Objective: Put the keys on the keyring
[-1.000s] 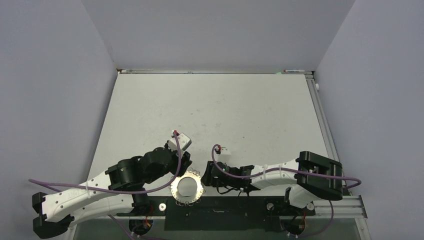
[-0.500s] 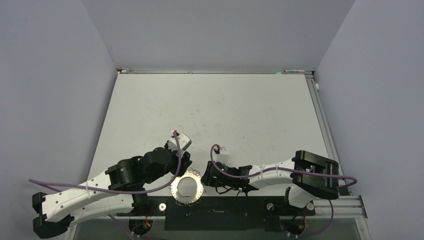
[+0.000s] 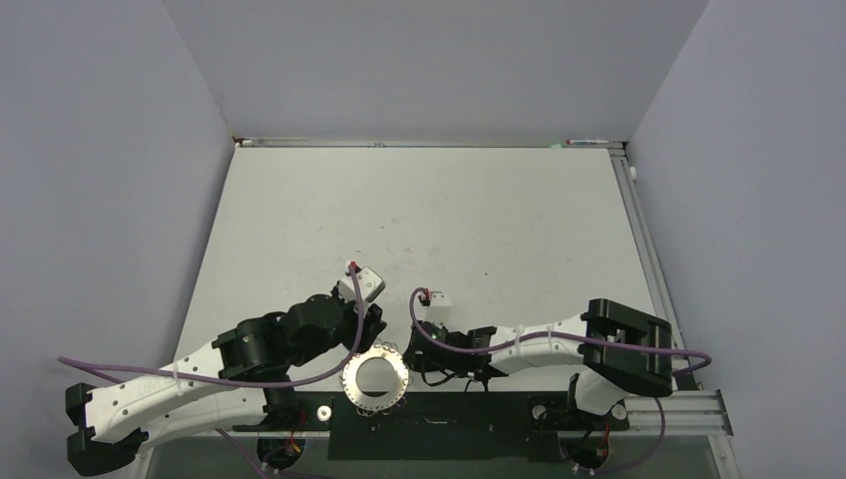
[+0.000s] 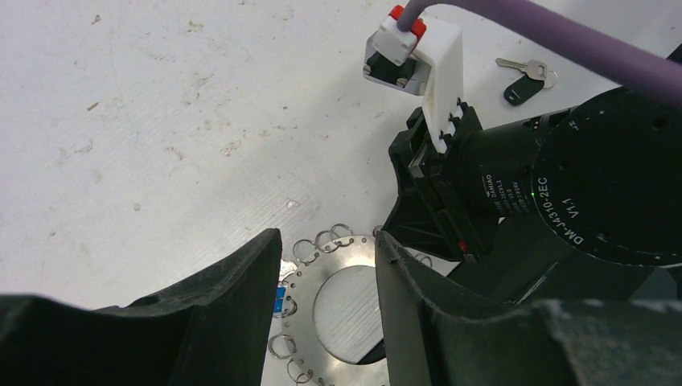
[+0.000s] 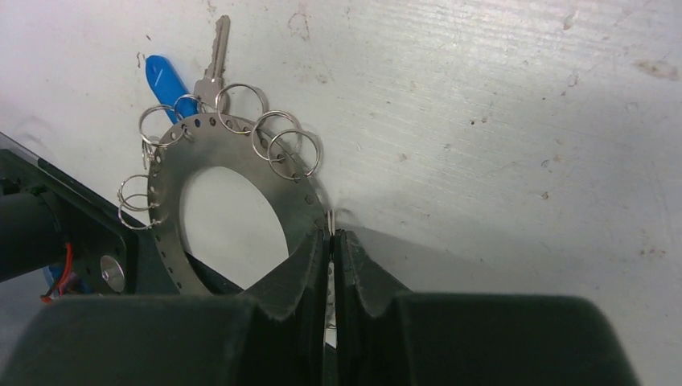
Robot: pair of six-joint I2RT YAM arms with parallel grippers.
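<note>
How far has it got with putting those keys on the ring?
Roughly halfway, it seems. Done: the blue key appears to hang from a loop on the keyring. In hand: the right gripper is shut on the ring's rim, the left gripper open above it. Left: the dark key lies loose on the table, apart from the ring.

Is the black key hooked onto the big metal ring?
No, the black key lies alone on the table, apart from the keyring.
</note>
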